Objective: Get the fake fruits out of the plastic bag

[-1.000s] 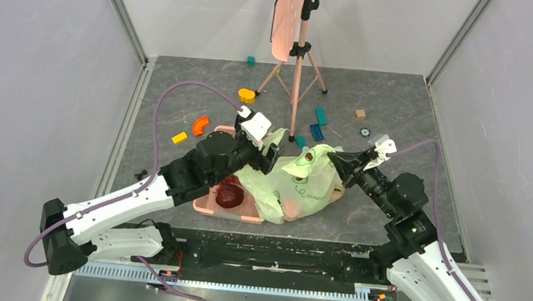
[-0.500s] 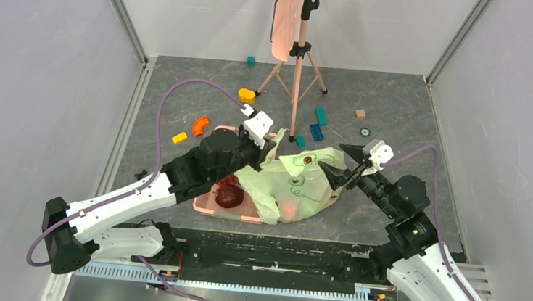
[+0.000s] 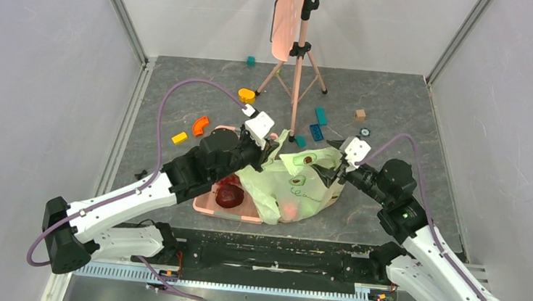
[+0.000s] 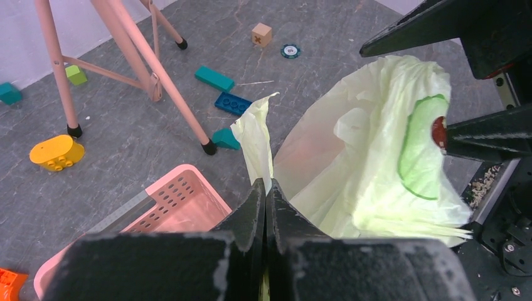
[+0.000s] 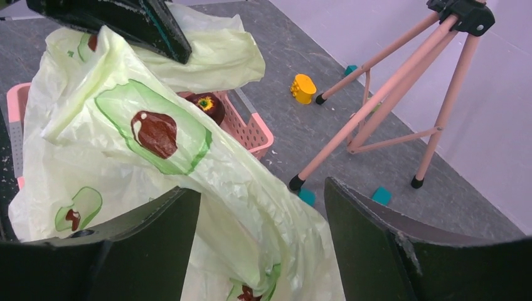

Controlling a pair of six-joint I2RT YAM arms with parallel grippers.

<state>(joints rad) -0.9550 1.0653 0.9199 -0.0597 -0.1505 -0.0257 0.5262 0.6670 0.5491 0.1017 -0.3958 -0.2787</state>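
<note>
The pale-green plastic bag lies crumpled partly over the pink basket. An orange-red fake fruit shows dimly through its near end; other fruits are hidden inside. My left gripper is shut on a strip of the bag's left rim, seen in the left wrist view pinched between the jaws of the gripper. My right gripper stands open at the bag's right side. In the right wrist view a fold of the bag lies between the wide-apart jaws of the gripper.
A dark maroon fruit sits in the pink basket. A pink tripod stands just behind the bag. Toy blocks lie about the floor: yellow, orange, teal, blue and a wooden cube.
My left gripper has shut on the bag's left rim. My right gripper has let go of the bag's right side and opened wide.
</note>
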